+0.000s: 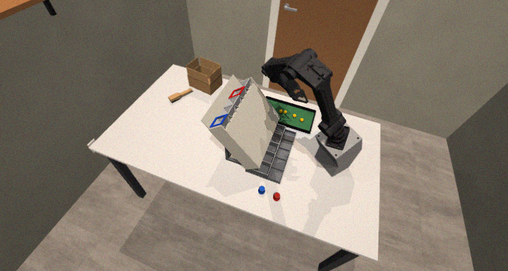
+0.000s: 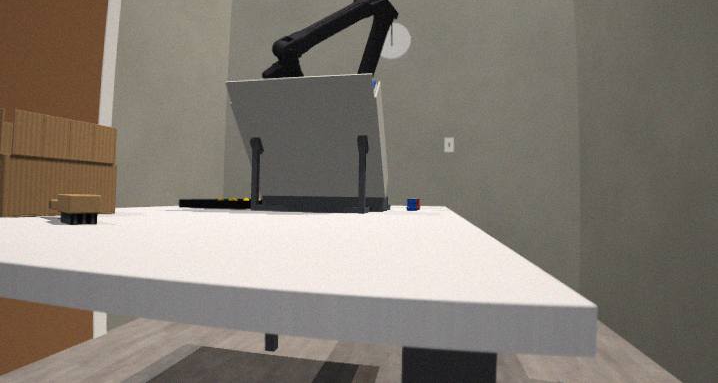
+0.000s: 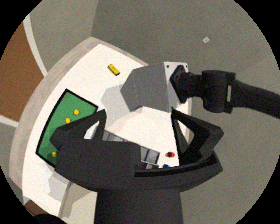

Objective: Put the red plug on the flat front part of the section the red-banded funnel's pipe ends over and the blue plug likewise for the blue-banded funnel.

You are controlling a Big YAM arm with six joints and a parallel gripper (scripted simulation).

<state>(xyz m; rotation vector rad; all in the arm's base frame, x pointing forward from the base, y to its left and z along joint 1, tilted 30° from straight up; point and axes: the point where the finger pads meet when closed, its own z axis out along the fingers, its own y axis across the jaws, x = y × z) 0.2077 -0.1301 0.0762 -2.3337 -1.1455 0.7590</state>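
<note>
The slanted funnel box stands mid-table with a beige cover [image 1: 248,131] [image 2: 306,129] [image 3: 147,90]. At its top are a red-banded funnel [image 1: 236,92] and a blue-banded funnel [image 1: 218,120]. A grey sectioned tray [image 1: 282,153] lies at its foot. The blue plug [image 1: 262,189] and red plug [image 1: 276,196] [image 3: 171,155] stand side by side near the table's front edge; they also show in the exterior view [image 2: 413,204]. Several yellow marbles [image 1: 294,115] lie in the green tray [image 1: 305,113] [image 3: 60,106]. My gripper [image 1: 300,95] [image 3: 138,112] is open and empty, hanging high above the green tray's left end.
A cardboard box [image 1: 204,73] [image 2: 55,159] and a wooden brush [image 1: 180,95] [image 2: 75,205] [image 3: 114,70] sit at the table's far left. The arm's base [image 1: 337,148] stands to the right of the green tray. A door is behind the table.
</note>
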